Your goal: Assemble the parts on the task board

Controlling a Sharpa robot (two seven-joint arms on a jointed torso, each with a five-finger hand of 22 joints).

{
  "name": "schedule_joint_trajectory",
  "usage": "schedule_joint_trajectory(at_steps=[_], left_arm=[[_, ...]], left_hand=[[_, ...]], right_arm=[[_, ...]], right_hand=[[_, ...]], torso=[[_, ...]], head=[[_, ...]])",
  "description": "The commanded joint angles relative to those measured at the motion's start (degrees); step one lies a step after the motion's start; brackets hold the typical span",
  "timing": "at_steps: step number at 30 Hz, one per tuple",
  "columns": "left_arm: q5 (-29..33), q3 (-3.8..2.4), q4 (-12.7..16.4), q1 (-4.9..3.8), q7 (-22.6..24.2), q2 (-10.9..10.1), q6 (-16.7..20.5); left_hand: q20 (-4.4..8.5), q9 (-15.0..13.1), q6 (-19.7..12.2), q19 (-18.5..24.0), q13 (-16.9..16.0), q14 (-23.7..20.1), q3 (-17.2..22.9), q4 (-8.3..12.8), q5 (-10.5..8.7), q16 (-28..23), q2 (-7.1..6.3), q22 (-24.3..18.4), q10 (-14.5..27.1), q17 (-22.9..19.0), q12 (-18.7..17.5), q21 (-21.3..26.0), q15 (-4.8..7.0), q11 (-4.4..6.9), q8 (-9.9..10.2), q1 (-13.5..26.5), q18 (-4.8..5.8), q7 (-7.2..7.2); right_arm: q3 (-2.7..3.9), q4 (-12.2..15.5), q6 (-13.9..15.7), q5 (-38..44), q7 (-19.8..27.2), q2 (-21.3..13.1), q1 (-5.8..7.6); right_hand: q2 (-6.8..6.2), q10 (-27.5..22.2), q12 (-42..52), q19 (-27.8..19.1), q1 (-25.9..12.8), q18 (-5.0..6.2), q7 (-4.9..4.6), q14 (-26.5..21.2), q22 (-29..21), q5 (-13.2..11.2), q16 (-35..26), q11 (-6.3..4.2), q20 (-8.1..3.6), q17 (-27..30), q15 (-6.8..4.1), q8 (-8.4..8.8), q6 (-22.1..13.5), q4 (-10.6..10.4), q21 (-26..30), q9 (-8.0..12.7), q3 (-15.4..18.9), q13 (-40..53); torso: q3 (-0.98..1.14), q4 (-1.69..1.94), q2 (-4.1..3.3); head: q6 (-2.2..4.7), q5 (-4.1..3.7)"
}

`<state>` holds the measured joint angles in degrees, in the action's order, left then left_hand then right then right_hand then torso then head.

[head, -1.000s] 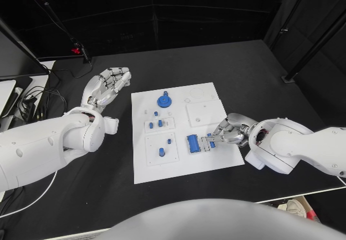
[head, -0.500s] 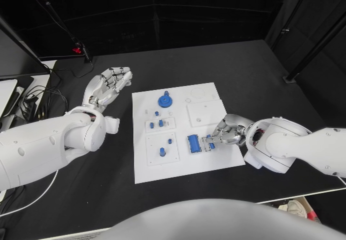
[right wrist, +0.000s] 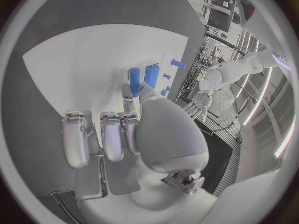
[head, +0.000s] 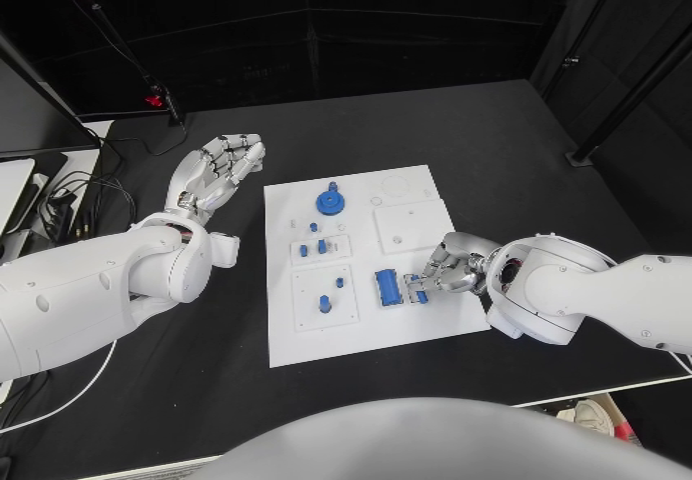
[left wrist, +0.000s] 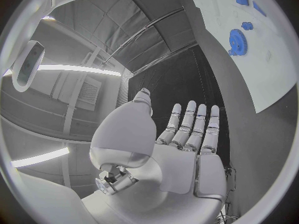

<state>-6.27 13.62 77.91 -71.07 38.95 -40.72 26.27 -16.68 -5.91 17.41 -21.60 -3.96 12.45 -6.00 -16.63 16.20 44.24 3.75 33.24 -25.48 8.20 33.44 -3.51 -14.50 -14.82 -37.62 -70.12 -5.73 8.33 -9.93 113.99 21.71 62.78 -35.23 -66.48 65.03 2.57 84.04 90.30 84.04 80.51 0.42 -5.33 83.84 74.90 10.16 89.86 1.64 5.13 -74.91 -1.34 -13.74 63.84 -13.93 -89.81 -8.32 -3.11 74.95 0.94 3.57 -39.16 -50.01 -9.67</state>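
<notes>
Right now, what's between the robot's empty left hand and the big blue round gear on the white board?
Just bare black table and a strip of the white task board, seen in the head view, lie between the left hand and the gear.

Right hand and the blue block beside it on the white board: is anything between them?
Yes, a small blue piece. The right hand has its fingers right at the small blue piece next to the larger blue block on the white board; whether they grip it cannot be told.
</notes>
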Motion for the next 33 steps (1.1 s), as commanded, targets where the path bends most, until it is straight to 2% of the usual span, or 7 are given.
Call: schedule_joint_trajectory(at_steps=[1, 20, 33], left_arm=[[0.0, -0.06, 0.0, -0.09, 3.2, 0.1, -0.5], [0.0, -0.06, 0.1, -0.09, 3.2, 0.1, -0.4], [0.0, -0.06, 0.1, -0.09, 3.2, 0.1, -0.5]], left_hand=[[-0.02, 0.1, -0.4, 0.3, 0.1, -0.4, -0.4, -0.1, 0.20, 0.3, 0.53, -0.1, 0.4, -0.1, 0.2, -0.3, -0.16, -0.02, -0.3, -0.1, 0.71, 8.61], [-0.02, 0.1, -0.4, 0.3, 0.1, -0.4, -0.4, -0.1, 0.27, 0.4, 0.65, -0.1, 0.4, -0.2, 0.3, -0.3, -0.16, -0.02, -0.4, -0.2, 0.71, 8.61], [-0.02, 0.1, -0.4, 0.3, 0.1, -0.4, -0.4, -0.1, 0.27, 0.4, 0.65, -0.1, 0.4, -0.2, 0.3, -0.3, -0.16, -0.02, -0.4, -0.2, 0.71, 8.61]], right_arm=[[0.01, 0.0, -1.5, 0.8, -0.4, 0.3, 0.06], [0.01, -1.4, -2.9, 1.0, -0.7, 1.3, 0.05], [0.01, -1.8, -3.4, 1.0, -0.6, 1.7, 0.05]], right_hand=[[0.13, 6.0, -0.3, 6.0, -0.7, -0.42, 0.35, 6.2, 15.1, -0.2, 0.1, -0.21, -0.51, -15.1, -0.43, 0.14, 0.7, -0.4, -0.2, 0.0, 0.0, 15.0], [0.23, 6.0, -0.3, 6.0, -1.9, -0.42, 0.20, 6.2, 15.1, -1.1, 0.1, -0.09, -0.56, -15.1, -0.45, 1.25, 1.2, -2.2, -0.2, 0.2, 1.1, 15.0], [-0.35, 6.0, -0.3, 6.0, -2.1, -0.42, 0.06, 6.2, 15.1, -4.9, 0.1, 0.03, -0.51, -15.1, -0.39, 2.46, 1.7, -2.4, -0.2, 0.4, 2.8, 15.0]], torso=[[0.02, 0.06, 0.02], [0.00, 0.01, 0.00], [-0.02, 0.00, 0.03]], head=[[0.01, 0.00], [0.01, 0.32], [0.01, 0.28]])
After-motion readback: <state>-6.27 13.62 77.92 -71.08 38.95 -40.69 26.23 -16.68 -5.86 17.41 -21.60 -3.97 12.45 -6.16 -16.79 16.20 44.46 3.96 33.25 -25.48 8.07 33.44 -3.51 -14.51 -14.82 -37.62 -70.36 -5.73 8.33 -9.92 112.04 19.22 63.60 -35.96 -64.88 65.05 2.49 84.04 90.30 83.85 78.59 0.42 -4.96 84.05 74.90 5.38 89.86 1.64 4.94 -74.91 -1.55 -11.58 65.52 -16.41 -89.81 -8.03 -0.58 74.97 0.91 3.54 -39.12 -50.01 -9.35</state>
